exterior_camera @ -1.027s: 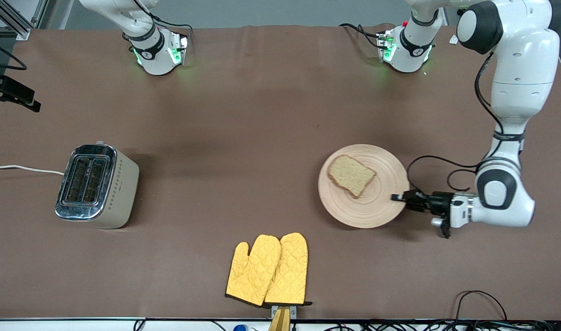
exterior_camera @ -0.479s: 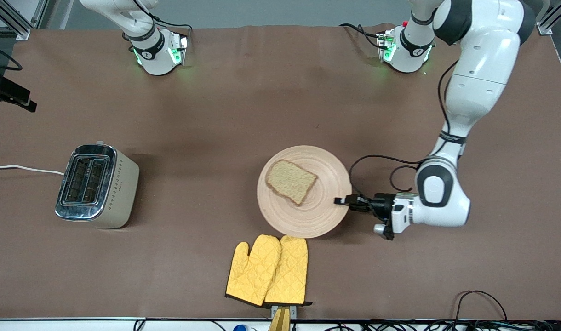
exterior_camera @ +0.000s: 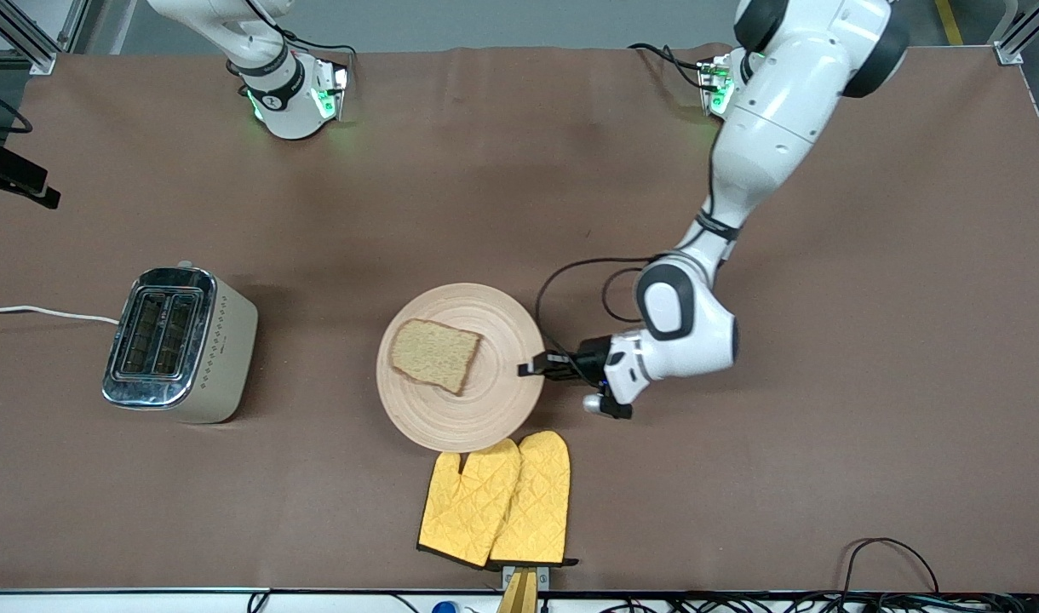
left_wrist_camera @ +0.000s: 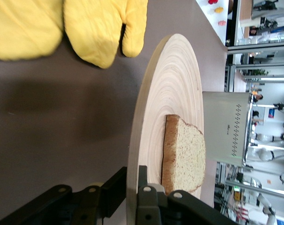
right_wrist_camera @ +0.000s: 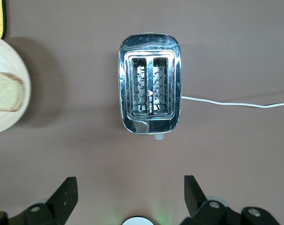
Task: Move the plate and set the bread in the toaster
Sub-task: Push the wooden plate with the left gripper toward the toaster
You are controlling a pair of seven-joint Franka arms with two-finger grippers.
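Bread [exterior_camera: 435, 355] lies flat on the plate [exterior_camera: 485, 409], in the middle of the front view, a bit below the center. The slice sits on the part of the plate toward the toaster [exterior_camera: 179, 343]. The toaster stands at the middle left of that view, well apart from the plate, with its white cord [exterior_camera: 43, 312] running off the left edge. Its two slots face up, and their long way runs up and down in the front view.

The left gripper [exterior_camera: 532, 368] sits at the plate's rim, on the edge away from the toaster. Its fingers are squeezed tight on that rim, one above the plate and one under it, as the left wrist view shows [left_wrist_camera: 134, 197]. So the bread lies straight out from this gripper, across the plate, with the toaster farther along the same line.

The right gripper [right_wrist_camera: 130, 194] hangs high over the toaster and looks straight down into the slots. Its fingers are spread wide and hold nothing. This arm waits. I think it is the one better placed to pick up the bread, since the plate is at the edge of its view.

Two yellow oven mitts [exterior_camera: 496, 498] lie at the bottom center, and the plate's lower edge comes right up to their tips.
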